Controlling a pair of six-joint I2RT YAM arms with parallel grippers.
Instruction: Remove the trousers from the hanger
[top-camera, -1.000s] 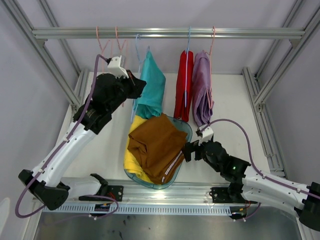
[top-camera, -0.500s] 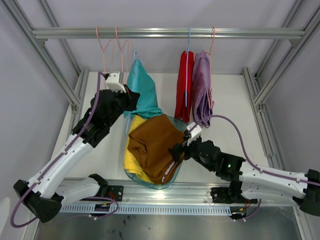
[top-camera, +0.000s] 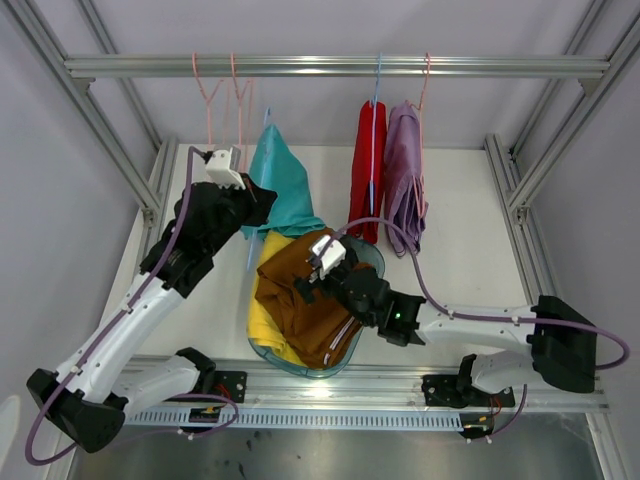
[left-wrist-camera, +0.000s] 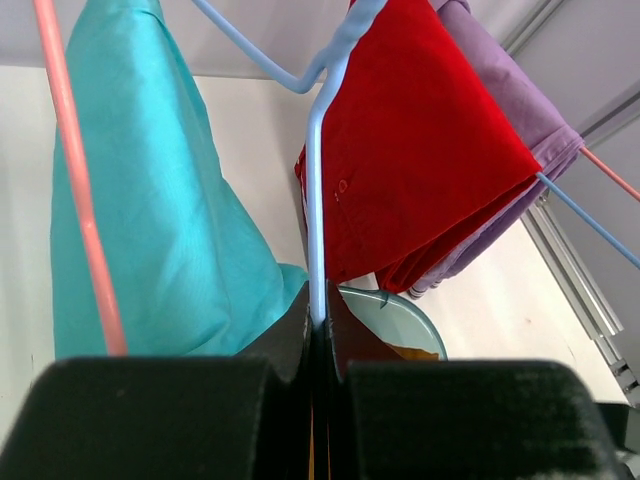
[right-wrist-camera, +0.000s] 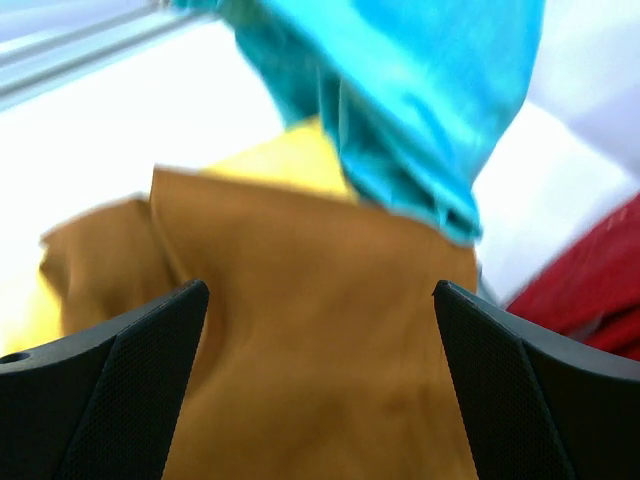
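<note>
My left gripper (left-wrist-camera: 318, 322) is clenched on the wire of the blue hanger (left-wrist-camera: 314, 190) that carries the teal trousers (top-camera: 288, 185), far and left of centre. My right gripper (right-wrist-camera: 320, 300) is spread wide and empty above the brown trousers (top-camera: 290, 275) in the basin (top-camera: 374, 258). The teal cloth looks light, limp and probably slippery; grasp it near the lower hem. Its long axis hangs downward, tilted, with the hem toward the basin.

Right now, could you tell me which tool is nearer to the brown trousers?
Right. The right tool hangs open just over the brown trousers; the left tool is shut on a blue hanger beside the teal trousers.
</note>
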